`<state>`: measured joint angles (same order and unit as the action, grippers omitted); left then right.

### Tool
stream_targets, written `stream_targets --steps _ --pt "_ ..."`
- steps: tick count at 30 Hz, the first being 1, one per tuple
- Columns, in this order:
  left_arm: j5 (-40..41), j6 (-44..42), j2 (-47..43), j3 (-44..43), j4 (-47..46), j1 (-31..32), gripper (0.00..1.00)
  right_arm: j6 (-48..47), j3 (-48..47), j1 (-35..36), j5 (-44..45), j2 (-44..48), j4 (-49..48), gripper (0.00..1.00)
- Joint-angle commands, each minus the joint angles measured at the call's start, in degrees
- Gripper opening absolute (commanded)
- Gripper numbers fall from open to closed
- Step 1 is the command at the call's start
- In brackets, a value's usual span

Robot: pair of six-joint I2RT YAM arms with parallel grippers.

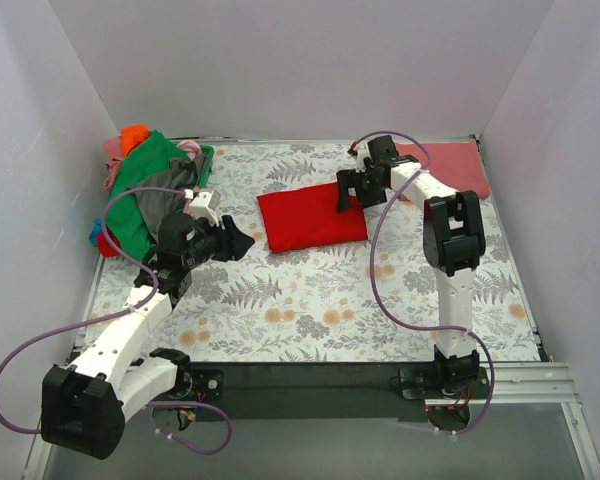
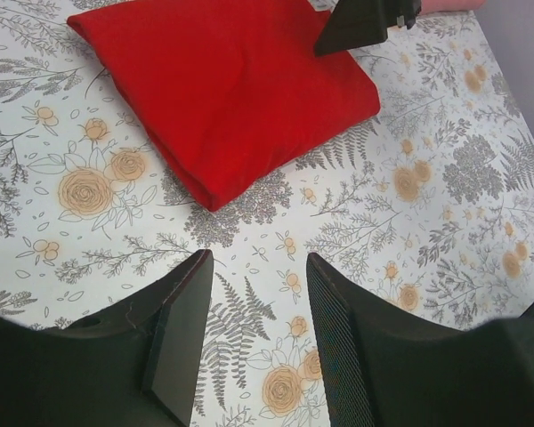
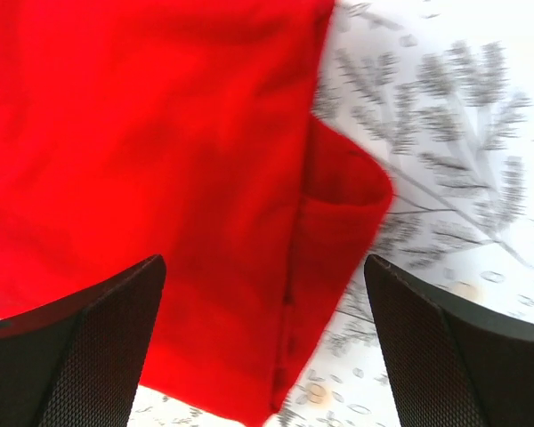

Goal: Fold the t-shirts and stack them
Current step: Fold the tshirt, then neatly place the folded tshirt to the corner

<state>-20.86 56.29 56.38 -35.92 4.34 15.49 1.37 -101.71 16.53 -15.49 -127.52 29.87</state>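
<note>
A bright red t-shirt [image 1: 310,218] lies folded into a rectangle in the middle of the table; it also shows in the left wrist view [image 2: 231,89] and the right wrist view [image 3: 160,169]. My right gripper [image 1: 347,190] is open and empty just above its right end; a folded flap [image 3: 343,213] lies between its fingers. My left gripper [image 1: 238,240] is open and empty over the cloth, left of the shirt. A dull rose-red shirt [image 1: 445,165] lies flat at the back right. A heap of unfolded shirts [image 1: 150,190], green, grey, pink, orange, sits at the back left.
The floral table cloth [image 1: 320,310] covers the table. White walls close in the back and both sides. The right arm's cable [image 1: 380,250] loops over the table's right half. The right gripper's finger [image 2: 360,25] shows at the top of the left wrist view.
</note>
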Motion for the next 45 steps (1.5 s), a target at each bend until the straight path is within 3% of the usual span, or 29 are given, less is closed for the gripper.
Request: stream_targets --steps 1,3,6,12,13,15,16,17,21,22,23,28,30,39,45 --pt "1.9 -1.9 -1.3 0.2 1.1 -0.2 0.45 2.5 0.1 0.8 -7.3 -1.6 0.9 0.98" --pt "2.2 -2.0 -1.4 0.6 1.2 -0.2 0.45 2.5 1.9 1.9 -9.1 -1.5 1.0 0.98" --pt "2.4 -2.0 -1.7 0.7 1.2 -0.2 0.45 3.1 3.4 3.3 -10.8 -1.7 0.8 0.89" --pt "3.1 -2.1 -2.4 0.8 1.6 -0.2 0.45 3.6 2.8 3.4 -10.3 -3.2 0.7 0.58" --pt "3.4 -2.2 -2.5 0.9 1.6 -0.2 0.45 3.2 2.3 3.3 -11.1 -3.5 0.8 0.44" --pt "3.5 -2.2 -2.4 0.8 1.9 -0.2 0.45 2.8 1.6 2.8 -12.2 -4.1 1.0 0.28" --pt "3.7 -2.2 -2.4 0.8 2.2 -0.2 0.45 2.5 0.6 2.4 -13.4 -4.4 1.2 0.11" --pt "3.8 -2.2 -2.5 0.7 2.3 -0.2 0.45 2.2 0.0 1.6 -14.1 -4.6 1.2 0.02" --pt "4.1 -2.2 -3.3 0.9 3.0 -0.2 0.45 -4.7 -3.3 -2.5 -25.1 -5.1 3.3 0.01" --pt "4.2 -2.2 -3.5 0.9 3.2 -0.2 0.45 -6.0 -4.4 -3.5 -33.5 -5.0 4.1 0.01" --pt "4.3 -2.2 -3.6 0.8 3.2 -0.2 0.45 -6.5 -5.5 -5.6 -36.0 -5.0 4.7 0.01" --pt "4.7 -2.1 -3.6 0.9 3.3 -0.3 0.45 -9.2 -10.3 -9.8 -39.9 -4.0 6.7 0.01" --pt "4.8 -2.1 -3.4 0.8 3.3 -0.2 0.45 -10.6 -13.4 -10.6 -38.5 -4.0 8.1 0.01" --pt "5.0 -2.4 -3.2 0.7 3.7 -0.2 0.45 -18.1 -26.1 -11.2 -12.8 -3.4 10.8 0.01" --pt "4.7 -2.6 -2.7 0.8 3.7 -0.2 0.45 -20.3 -29.9 -11.2 -5.6 -3.0 10.5 0.01"
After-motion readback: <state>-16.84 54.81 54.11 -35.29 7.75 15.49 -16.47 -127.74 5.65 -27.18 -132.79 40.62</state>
